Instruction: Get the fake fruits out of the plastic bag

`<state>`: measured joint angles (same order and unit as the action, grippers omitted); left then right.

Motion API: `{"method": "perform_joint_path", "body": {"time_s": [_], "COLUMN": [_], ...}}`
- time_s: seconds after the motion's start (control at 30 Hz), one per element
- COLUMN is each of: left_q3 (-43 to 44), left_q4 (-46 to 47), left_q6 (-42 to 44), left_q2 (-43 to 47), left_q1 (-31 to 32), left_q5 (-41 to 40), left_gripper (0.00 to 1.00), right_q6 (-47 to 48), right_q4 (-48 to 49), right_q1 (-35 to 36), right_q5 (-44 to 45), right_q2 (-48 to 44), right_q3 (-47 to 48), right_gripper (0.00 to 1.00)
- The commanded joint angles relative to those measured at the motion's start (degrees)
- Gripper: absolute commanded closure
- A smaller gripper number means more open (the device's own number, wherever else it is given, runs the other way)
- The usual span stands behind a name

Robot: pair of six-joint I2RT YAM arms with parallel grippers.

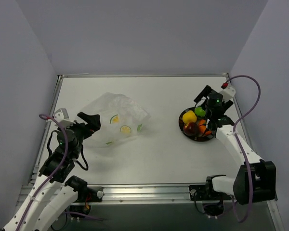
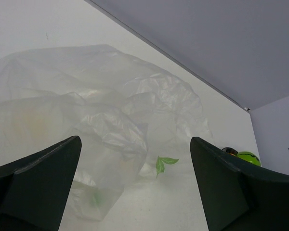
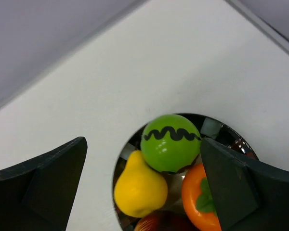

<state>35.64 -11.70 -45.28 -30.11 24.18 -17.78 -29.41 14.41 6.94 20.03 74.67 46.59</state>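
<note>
The plastic bag (image 1: pixel 118 120), crinkly translucent white with citrus-slice prints, lies left of the table's middle. In the left wrist view the plastic bag (image 2: pixel 101 115) fills the space beyond my fingers, and a printed green leaf shows through it. My left gripper (image 1: pixel 92 124) is at the bag's left edge, open, with nothing between its fingers (image 2: pixel 48 178). The fake fruits sit on a dark round plate (image 1: pixel 206 137) at the right: a yellow pear (image 3: pixel 139 190), a green ball with a black wavy line (image 3: pixel 171 143), an orange persimmon (image 3: pixel 198 197) and a red fruit (image 3: pixel 156 222). My right gripper (image 1: pixel 207 102) hovers open above them, holding nothing.
A raised metal rail (image 1: pixel 144 75) runs along the table's far edge, with grey walls on three sides. The plate's dark rim (image 3: pixel 216 126) shows behind the green ball. In the left wrist view the plate's green ball (image 2: pixel 248 157) peeks out at the far right.
</note>
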Motion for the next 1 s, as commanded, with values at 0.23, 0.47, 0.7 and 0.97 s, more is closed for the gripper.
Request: {"method": "perform_joint_path", "body": {"time_s": [0.23,0.47,0.7,0.97], "left_q3": [13.0,23.8,30.3,28.9], "left_q4": [-9.6,-21.0,-27.6,-30.3], "left_q6": [5.8,13.6,20.0,21.3], "left_q2": [4.2,6.4,11.1,14.0], "left_q1": [-0.4,-0.4,-0.4,-0.4], "left_q5": [6.8,7.8,4.2,1.7], "left_gripper": [0.06,0.06,0.06,0.06], "right_q6": [-1.1,-0.7,1.8,2.3], "right_q4": [-2.8,-8.6,-12.7,-13.9], "right_q1": [3.3,3.4,3.5,3.5], "right_q5": [-6.1,-6.1,-2.0,-1.7], "right_q2": [-34.3,-50.3,-60.3,-61.1], "right_q3": [-2.6,-0.6,2.0,0.9], "right_gripper": [0.00,0.00,0.00,0.00]}}
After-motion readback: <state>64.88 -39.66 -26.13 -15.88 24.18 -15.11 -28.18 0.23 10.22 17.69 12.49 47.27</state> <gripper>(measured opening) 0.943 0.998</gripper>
